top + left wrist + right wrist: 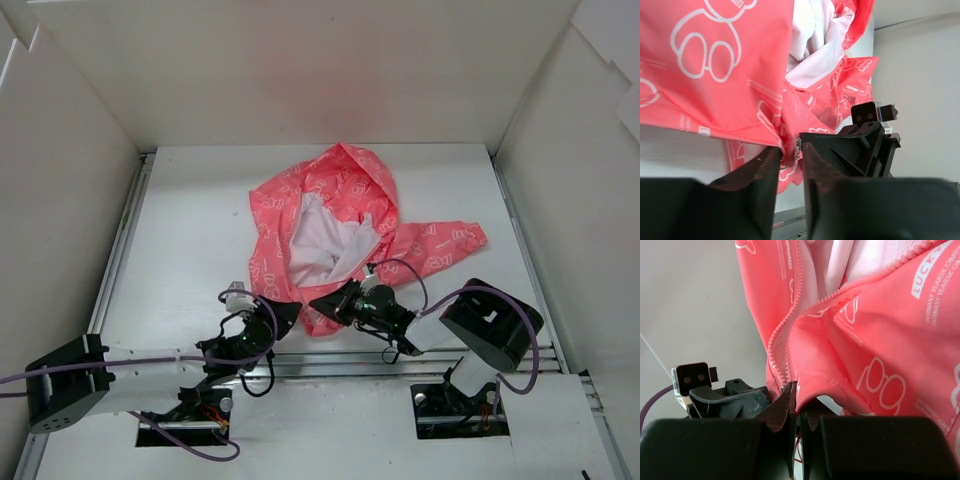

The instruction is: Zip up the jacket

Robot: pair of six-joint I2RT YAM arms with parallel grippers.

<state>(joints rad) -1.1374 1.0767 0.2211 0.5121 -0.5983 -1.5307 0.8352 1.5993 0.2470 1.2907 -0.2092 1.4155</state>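
Note:
The coral-pink jacket [340, 215] with white prints lies open on the white table, hood at the back and white lining [320, 245] showing. My left gripper [285, 313] is closing on its bottom hem; in the left wrist view [791, 150] a small metal zipper piece [798, 148] sits between the fingers. My right gripper [325, 303] is shut on the other front edge at the hem, right beside the zipper teeth [785, 322]; in the right wrist view [799, 394] the fabric is pinched between the tips. The two grippers almost touch.
White walls enclose the table on the left [60, 200], back [320, 80] and right [570, 180]. One sleeve [450, 243] lies out to the right. A metal rail [330, 365] runs along the near edge by the arm bases.

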